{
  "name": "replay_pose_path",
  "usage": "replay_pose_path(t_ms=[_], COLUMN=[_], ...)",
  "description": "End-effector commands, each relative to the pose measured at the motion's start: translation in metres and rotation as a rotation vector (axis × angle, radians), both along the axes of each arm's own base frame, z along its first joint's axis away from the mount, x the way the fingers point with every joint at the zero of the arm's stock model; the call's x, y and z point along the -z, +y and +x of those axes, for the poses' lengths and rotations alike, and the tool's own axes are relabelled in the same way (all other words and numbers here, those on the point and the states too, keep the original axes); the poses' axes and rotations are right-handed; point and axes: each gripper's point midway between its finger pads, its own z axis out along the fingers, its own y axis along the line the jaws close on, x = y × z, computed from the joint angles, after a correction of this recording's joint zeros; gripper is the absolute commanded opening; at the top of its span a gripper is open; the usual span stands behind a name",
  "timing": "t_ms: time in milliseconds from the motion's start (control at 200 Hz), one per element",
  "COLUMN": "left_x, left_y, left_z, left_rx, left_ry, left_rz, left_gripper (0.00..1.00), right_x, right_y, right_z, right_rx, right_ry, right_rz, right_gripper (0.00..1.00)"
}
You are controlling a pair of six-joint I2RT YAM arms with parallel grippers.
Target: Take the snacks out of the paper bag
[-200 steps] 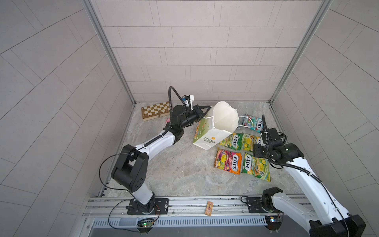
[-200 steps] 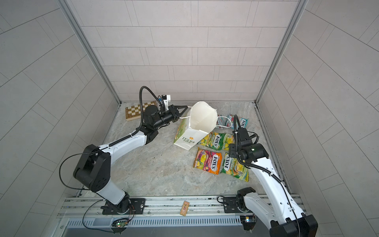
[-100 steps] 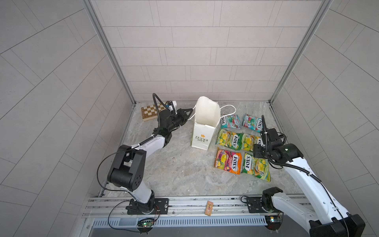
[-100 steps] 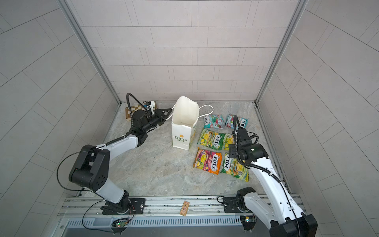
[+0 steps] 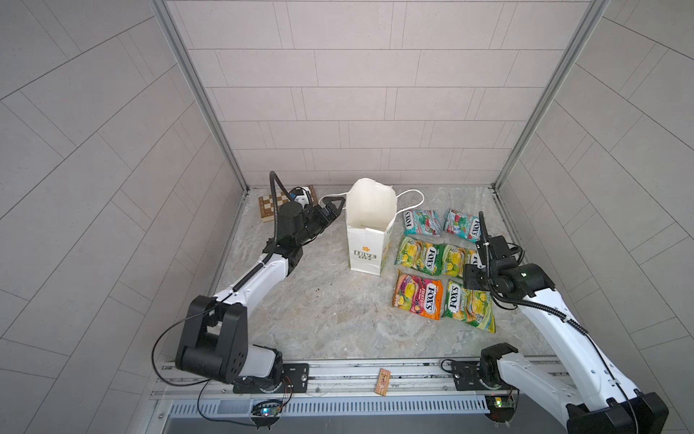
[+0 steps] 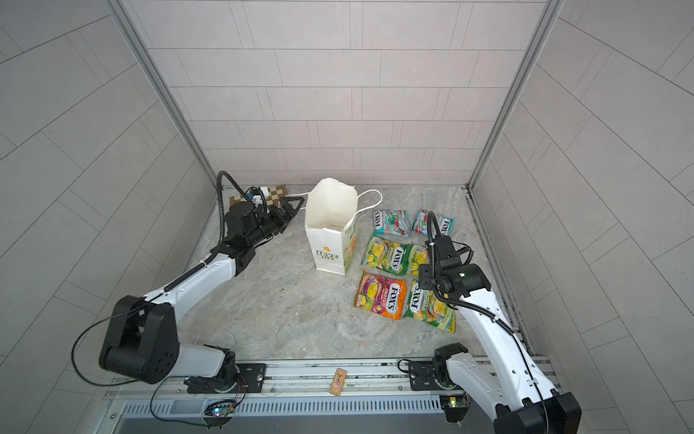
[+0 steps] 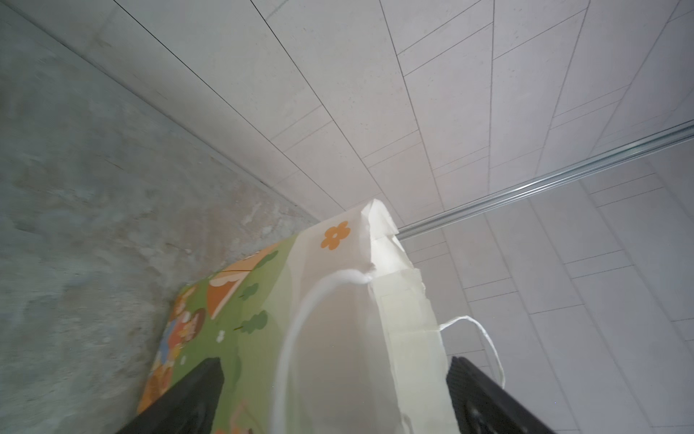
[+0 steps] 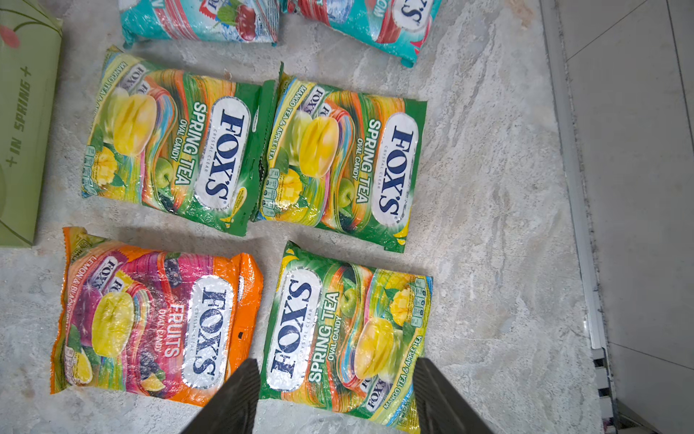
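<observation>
Glossy flat FOX'S candy packets (image 5: 467,306) ×6: teal (image 5: 422,223) 2, green-yellow (image 5: 418,255) 3, orange-red (image 5: 417,295) 1 | tall white paper bag (image 5: 366,244) ×1, upright, mouth up | left jaws wide, right jaws wide, both empty

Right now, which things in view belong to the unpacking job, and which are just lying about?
Job:
- bag, standing open
- two teal packets
- three green packets
- orange packet

Lying about:
- chessboard, back left
- small card, front edge

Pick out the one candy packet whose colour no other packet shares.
The orange FRUITS packet, in the front row beside a green packet; no other is orange.
</observation>
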Motion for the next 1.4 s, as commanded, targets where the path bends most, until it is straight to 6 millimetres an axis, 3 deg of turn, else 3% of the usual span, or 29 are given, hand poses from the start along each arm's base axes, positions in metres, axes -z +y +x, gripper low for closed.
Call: replay_pose_path(t_ms=[0, 255, 510, 595, 620, 851, 1071, 1396], left_x=[-0.012, -0.023, 0.012, 0.021, 0.025, 0.058, 0.088, 0.117], left_y=[0.023, 0.059, 0.127, 0.143, 0.148, 0.185, 0.204, 0.206], left_z=[-0.018, -0.055, -0.073, -0.076, -0.077, -0.082, -0.081, -0.063], left_rx=[-0.037, -0.117, -0.451, -0.535, -0.557, -0.730, -0.786, -0.767], left_ry=[-0.037, -0.053, 0.039, 0.059, 0.070, 0.121, 0.111, 0.046], left_rz=[0.243, 0.479, 0.623, 0.658, 0.672, 0.842, 1.059, 1.239], left_gripper=[1.00, 1.00, 1.00, 1.00, 1.00, 1.00, 1.00, 1.00], right_x=[0.000, -0.002, -0.007, -0.017, -0.008, -0.006, 0.001, 0.016], right_y=[-0.003, -0.012, -0.042, -0.051, -0.053, -0.076, -0.086, -0.106], right_z=[0.003, 0.027, 0.051, 0.060, 0.059, 0.071, 0.076, 0.084], right_rx=[0.027, 0.129, 0.263, 0.295, 0.294, 0.352, 0.369, 0.423], right_ry=[-0.038, -0.209, -0.385, -0.456, -0.446, -0.525, -0.610, -0.624], right_rz=[0.004, 0.011, -0.108, -0.148, -0.168, -0.285, -0.342, -0.380], right_gripper=[0.67, 0.67, 0.67, 0.67, 0.67, 0.67, 0.67, 0.67])
